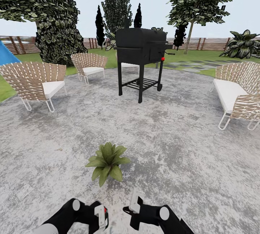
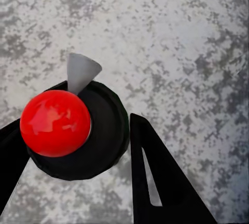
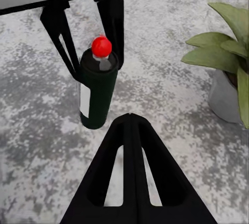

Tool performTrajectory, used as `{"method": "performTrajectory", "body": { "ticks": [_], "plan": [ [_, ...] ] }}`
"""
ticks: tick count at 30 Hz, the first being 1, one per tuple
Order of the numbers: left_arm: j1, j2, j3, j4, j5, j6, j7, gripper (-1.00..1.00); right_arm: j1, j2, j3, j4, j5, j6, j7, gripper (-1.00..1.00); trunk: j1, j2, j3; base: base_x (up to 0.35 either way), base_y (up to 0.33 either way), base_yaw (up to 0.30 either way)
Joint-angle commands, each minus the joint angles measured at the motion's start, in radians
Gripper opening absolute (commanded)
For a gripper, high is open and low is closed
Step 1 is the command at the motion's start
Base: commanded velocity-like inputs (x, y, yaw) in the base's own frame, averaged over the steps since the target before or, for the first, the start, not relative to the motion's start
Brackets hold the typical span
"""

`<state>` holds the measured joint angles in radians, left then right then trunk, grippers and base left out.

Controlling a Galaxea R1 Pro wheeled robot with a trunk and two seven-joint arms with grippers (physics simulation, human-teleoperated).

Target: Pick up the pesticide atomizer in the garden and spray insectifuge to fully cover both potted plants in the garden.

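While left tool (image 3: 88, 37) clamps atomizer (image 3: 97, 92) upright, right tool (image 3: 134, 123) together, near potted plant (image 1: 107, 161).

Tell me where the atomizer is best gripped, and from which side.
Grip the atomizer around its dark cylindrical body, below the red cap, coming in from above, fingers across its width. It stands upright and the left gripper already holds it this way, leaving the grey nozzle unobstructed. The right gripper is shut.
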<state>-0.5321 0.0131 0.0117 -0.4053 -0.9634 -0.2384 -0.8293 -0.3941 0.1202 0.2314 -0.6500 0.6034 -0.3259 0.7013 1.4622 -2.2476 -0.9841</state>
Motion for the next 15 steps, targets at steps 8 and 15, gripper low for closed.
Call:
{"method": "performTrajectory", "body": {
  "ticks": [8, 15],
  "plan": [
    [0.000, -0.013, -0.035, -0.006, -0.005, -0.007, -0.004, -1.00, 0.000, 0.004, -0.001, -0.011, 0.012, -0.005, 0.013, -1.00, 0.000, 0.000, -0.001, 0.000, 0.000, 0.000],
    [0.000, -0.013, -0.052, -0.010, 0.003, -0.008, -0.072, -1.00, 0.000, 0.004, -0.003, -0.010, 0.013, -0.005, 0.014, -1.00, 0.000, 0.000, -0.001, 0.000, 0.000, 0.000]
  ]
}}
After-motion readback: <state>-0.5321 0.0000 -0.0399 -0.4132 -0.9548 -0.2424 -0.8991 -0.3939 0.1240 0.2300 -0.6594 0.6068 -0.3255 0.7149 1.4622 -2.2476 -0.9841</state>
